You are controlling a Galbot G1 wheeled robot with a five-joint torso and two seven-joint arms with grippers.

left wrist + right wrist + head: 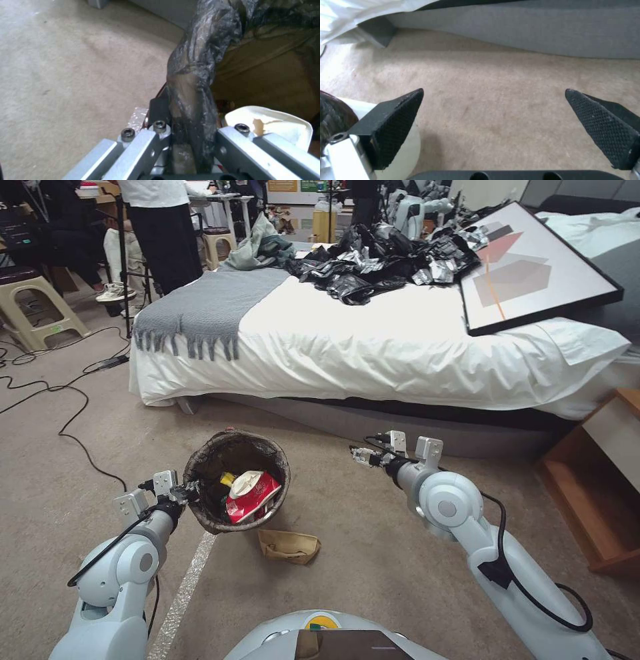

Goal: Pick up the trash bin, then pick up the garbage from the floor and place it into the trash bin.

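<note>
Lower left of the head view, the left gripper [189, 492] clamps the bag-lined round white trash bin's [200, 463] rim; the right gripper [358, 454], centre frame, gapes wide over beige carpet [373, 553].

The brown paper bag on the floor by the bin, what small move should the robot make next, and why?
Probably bring the open right gripper down and across toward the paper bag. The left gripper is shut on the bin rim, red packets already lie inside, and the bag lies on the carpet beside the bin, with the right gripper empty.
</note>
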